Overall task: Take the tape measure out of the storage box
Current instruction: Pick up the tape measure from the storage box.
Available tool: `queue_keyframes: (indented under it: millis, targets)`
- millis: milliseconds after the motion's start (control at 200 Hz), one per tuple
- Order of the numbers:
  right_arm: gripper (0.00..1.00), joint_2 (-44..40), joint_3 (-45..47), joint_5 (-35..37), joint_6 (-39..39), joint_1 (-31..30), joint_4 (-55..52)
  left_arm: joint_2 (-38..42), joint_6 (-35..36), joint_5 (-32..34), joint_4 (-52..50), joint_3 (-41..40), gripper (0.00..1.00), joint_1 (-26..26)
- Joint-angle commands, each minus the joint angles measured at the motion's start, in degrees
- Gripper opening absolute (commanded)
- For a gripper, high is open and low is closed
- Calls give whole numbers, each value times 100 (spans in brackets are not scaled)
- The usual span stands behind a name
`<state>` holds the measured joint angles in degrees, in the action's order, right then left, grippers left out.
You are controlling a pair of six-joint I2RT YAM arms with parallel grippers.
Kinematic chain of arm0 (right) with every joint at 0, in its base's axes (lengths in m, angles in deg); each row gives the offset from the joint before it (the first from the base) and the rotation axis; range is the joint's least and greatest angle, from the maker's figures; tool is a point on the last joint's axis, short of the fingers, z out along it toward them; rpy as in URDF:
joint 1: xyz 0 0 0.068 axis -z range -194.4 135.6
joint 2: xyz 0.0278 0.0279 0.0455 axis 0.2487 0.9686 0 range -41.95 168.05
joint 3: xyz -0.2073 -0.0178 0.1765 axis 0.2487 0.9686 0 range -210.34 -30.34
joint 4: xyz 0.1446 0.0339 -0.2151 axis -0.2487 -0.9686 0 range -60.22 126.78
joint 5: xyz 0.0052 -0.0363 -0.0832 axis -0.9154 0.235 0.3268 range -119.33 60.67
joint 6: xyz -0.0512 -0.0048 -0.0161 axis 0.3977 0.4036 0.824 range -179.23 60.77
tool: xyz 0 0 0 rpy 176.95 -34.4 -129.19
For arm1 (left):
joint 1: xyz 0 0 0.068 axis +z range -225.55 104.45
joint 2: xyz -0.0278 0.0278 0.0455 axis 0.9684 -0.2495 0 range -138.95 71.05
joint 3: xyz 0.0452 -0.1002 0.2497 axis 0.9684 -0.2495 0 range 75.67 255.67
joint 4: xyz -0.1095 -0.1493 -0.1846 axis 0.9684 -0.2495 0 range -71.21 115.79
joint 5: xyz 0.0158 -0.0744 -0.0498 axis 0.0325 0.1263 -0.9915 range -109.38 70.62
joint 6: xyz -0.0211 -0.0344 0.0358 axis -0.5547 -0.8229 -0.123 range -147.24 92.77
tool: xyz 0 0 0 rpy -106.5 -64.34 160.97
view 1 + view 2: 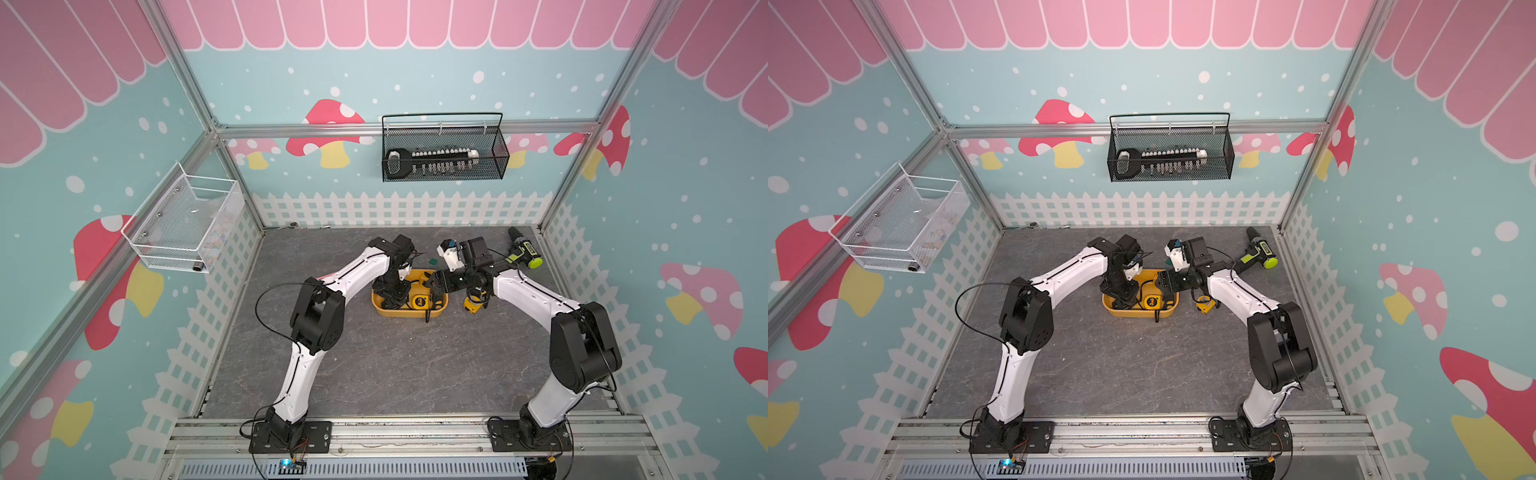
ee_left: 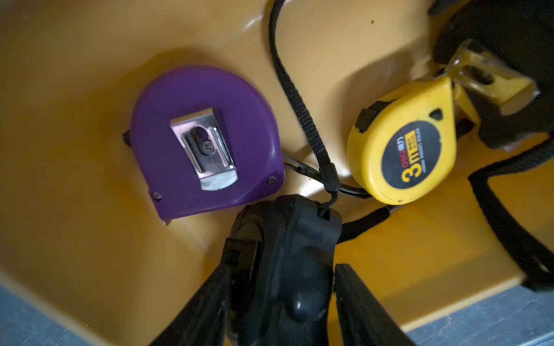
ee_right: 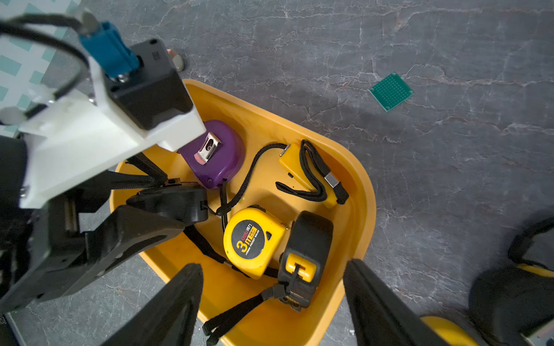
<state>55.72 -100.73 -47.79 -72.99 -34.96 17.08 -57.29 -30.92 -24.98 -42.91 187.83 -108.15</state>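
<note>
The storage box point(image 1: 409, 313) point(image 1: 1138, 314) is a shallow yellow-orange tub point(image 3: 365, 185) mid-table, holding several tape measures. My left gripper point(image 2: 283, 269) point(image 1: 390, 297) reaches down into its left end, part open around a black tape measure point(image 2: 284, 239) point(image 3: 171, 200) low inside the tub. Beside it lie a purple tape measure point(image 2: 204, 143) point(image 3: 215, 155), clip side up, and a yellow 3 m one point(image 2: 401, 149) point(image 3: 251, 239). My right gripper point(image 3: 272, 265) point(image 1: 431, 286) hangs open over the tub's right end, above a black-and-yellow tape measure point(image 3: 305, 254).
Another yellow-and-black tape measure point(image 1: 473, 302) point(image 1: 1204, 306) lies on the table right of the tub. A small green board point(image 3: 391, 91) sits behind the tub and a drill point(image 1: 521, 251) at the back right. A black wire basket point(image 1: 442, 151) and a white basket point(image 1: 183, 224) hang on the walls.
</note>
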Motion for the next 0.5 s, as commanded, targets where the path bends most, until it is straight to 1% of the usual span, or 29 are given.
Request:
queue_keyframes:
  millis: [0, 105, 165, 195, 315, 395, 490]
  targets:
    - [80, -50, 80, -44, -31, 43, 54, -113, 9, -68, -24, -134, 56, 26]
    - [80, -55, 100, -44, -30, 43, 51, -130, 10, -87, -20, -148, 49, 26]
    - [80, -71, 121, -27, -30, 43, 54, -135, 17, -122, -20, -147, 48, 29]
    - [80, -88, 125, -18, -30, 51, 52, -140, 24, -152, -22, -163, 49, 26]
    - [81, -122, 145, 9, -22, 69, 53, -165, 74, -263, -24, -246, 58, 26]
    - [81, -143, 153, 18, -22, 87, 54, -166, 94, -205, -29, -323, 61, 17]
    - [81, -152, 154, 17, -31, 104, 54, -183, 134, -79, -25, -380, 61, 12]
